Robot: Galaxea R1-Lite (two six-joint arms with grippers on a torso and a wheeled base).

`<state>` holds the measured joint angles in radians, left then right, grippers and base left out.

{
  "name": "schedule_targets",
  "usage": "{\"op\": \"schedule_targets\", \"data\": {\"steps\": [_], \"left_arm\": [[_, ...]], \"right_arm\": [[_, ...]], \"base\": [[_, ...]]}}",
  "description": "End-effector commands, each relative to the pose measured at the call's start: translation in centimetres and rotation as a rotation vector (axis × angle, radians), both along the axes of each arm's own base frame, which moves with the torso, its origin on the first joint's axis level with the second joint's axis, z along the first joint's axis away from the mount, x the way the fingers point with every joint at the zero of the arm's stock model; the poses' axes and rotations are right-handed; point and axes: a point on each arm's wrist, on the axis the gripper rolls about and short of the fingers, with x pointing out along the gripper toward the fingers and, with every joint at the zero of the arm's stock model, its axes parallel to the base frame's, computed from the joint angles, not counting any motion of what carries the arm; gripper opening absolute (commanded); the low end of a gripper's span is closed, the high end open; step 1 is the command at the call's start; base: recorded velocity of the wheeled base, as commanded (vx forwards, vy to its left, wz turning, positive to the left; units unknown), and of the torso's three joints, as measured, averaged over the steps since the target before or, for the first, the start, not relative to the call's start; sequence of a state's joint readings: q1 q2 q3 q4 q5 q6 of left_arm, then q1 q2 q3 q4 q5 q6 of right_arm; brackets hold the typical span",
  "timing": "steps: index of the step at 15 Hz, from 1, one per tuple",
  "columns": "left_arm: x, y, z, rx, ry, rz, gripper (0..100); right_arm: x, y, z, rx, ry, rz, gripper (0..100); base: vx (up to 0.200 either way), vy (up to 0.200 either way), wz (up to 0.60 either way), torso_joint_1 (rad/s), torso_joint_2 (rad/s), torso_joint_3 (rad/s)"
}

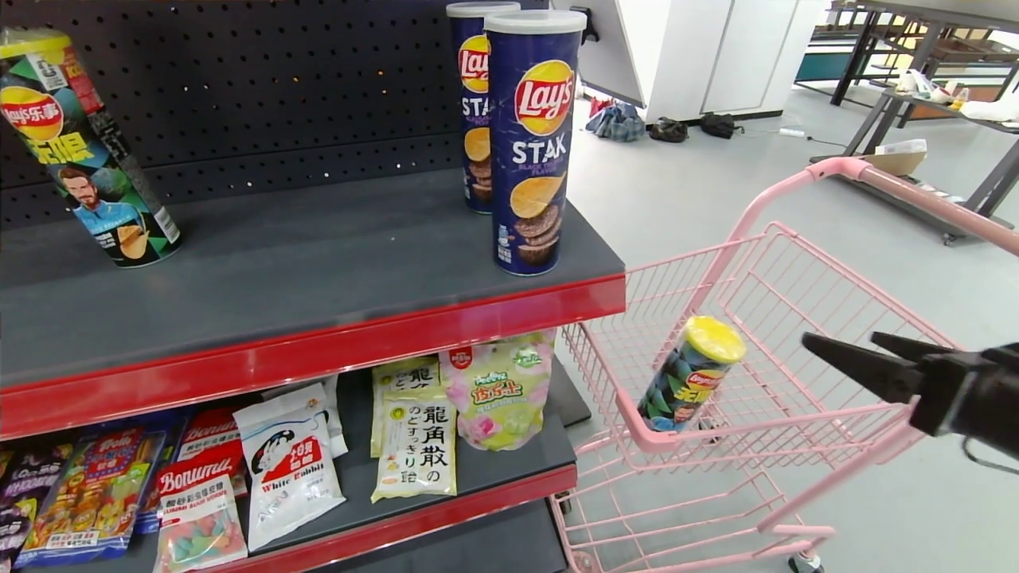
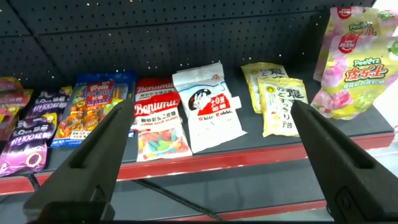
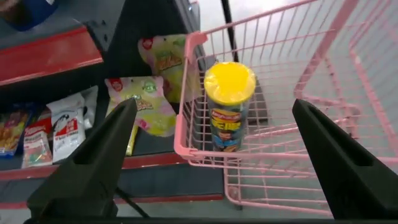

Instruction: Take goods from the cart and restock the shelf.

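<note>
A chip can with a yellow lid (image 1: 691, 376) leans in the front corner of the pink cart (image 1: 844, 168), close to the shelf. My right gripper (image 1: 838, 337) hovers open over the cart's right side, fingers pointing at the can and a short way from it. In the right wrist view the can (image 3: 229, 112) stands between and beyond the open fingers (image 3: 93, 168), inside the cart's rim (image 3: 186, 93). My left gripper (image 2: 211, 104) is open and empty, facing the lower shelf's snack bags (image 2: 208, 106).
The upper shelf board (image 1: 279, 263) holds two blue chip cans (image 1: 532, 143) at its right end and a green-black can (image 1: 87, 151) at the far left, with bare board between. Snack bags (image 1: 414, 442) lie on the lower shelf. Tables stand behind the cart.
</note>
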<state>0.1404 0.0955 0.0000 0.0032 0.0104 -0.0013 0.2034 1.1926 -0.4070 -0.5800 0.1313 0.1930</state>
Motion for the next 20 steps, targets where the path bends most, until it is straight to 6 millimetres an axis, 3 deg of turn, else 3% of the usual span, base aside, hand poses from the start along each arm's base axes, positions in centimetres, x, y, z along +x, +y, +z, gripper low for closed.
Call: {"op": "schedule_targets", "data": {"steps": [1, 7, 14, 20], "left_arm": [[0.0, 0.0, 0.0, 0.0, -0.001, 0.001, 100], [0.0, 0.0, 0.0, 0.0, -0.001, 0.001, 100], [0.0, 0.0, 0.0, 0.0, -0.001, 0.001, 100], [0.0, 0.0, 0.0, 0.0, -0.001, 0.001, 100]], "right_arm": [[5.8, 2.6, -6.7, -0.031, 0.213, 0.064, 100], [6.6, 3.2, -8.0, -0.023, 0.27, 0.081, 100], [10.6, 3.7, -11.2, -0.028, 0.246, 0.056, 100], [11.9, 3.1, -12.6, -0.069, 0.212, 0.042, 100]], "base": [[0.0, 0.0, 0.0, 0.0, 0.0, 0.0], [0.0, 0.0, 0.0, 0.0, 0.0, 0.0], [0.0, 0.0, 0.0, 0.0, 0.0, 0.0], [0.0, 0.0, 0.0, 0.0, 0.0, 0.0]]}}
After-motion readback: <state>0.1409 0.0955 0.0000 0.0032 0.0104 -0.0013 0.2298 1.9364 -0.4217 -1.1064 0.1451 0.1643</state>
